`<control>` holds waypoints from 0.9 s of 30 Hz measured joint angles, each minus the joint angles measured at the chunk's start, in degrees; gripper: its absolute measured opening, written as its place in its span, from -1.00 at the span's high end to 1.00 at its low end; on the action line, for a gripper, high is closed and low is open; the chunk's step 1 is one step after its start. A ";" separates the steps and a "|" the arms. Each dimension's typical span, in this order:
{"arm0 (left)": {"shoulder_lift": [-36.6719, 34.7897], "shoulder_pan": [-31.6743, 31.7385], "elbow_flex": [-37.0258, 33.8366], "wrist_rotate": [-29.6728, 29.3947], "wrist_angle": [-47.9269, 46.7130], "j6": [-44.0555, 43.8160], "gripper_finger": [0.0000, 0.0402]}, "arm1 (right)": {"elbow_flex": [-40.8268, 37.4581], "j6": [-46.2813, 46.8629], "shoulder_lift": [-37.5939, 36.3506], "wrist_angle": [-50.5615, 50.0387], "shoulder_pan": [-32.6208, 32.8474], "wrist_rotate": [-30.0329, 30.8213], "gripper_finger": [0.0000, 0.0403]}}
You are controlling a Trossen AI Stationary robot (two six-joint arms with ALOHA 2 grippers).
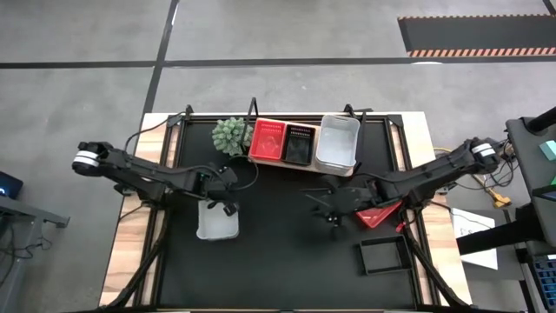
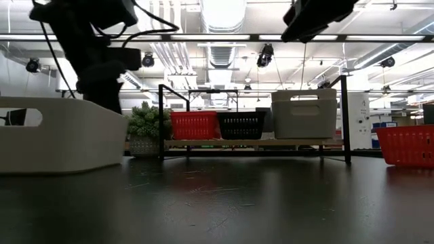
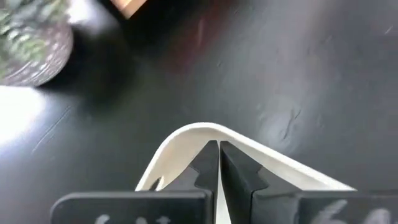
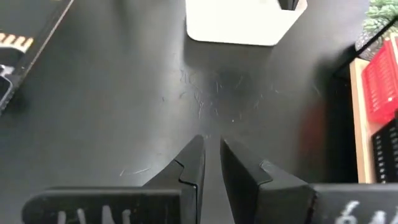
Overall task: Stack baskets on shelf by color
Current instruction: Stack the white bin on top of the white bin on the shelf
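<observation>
I see a green spiky plant (image 1: 231, 136) at the back of the black mat (image 1: 278, 252) on my bench, and grey floor with a striped hazard strip (image 1: 476, 52) beyond
</observation>
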 joint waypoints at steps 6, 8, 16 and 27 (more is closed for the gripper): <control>4.81 -0.90 0.87 10.12 16.50 8.26 1.00 | -3.87 2.58 -3.18 1.71 0.00 -0.07 0.79; 6.24 -3.94 2.65 15.66 21.83 15.10 1.00 | -4.37 3.03 -3.29 1.83 0.00 -0.09 0.79; 8.34 -16.76 14.04 15.21 -0.76 11.89 1.00 | -6.19 1.09 -3.08 2.78 0.00 -0.50 0.79; 8.18 -27.90 11.11 25.94 -1.97 -15.41 1.00 | -7.22 -0.91 -3.10 4.64 -0.02 -0.50 0.79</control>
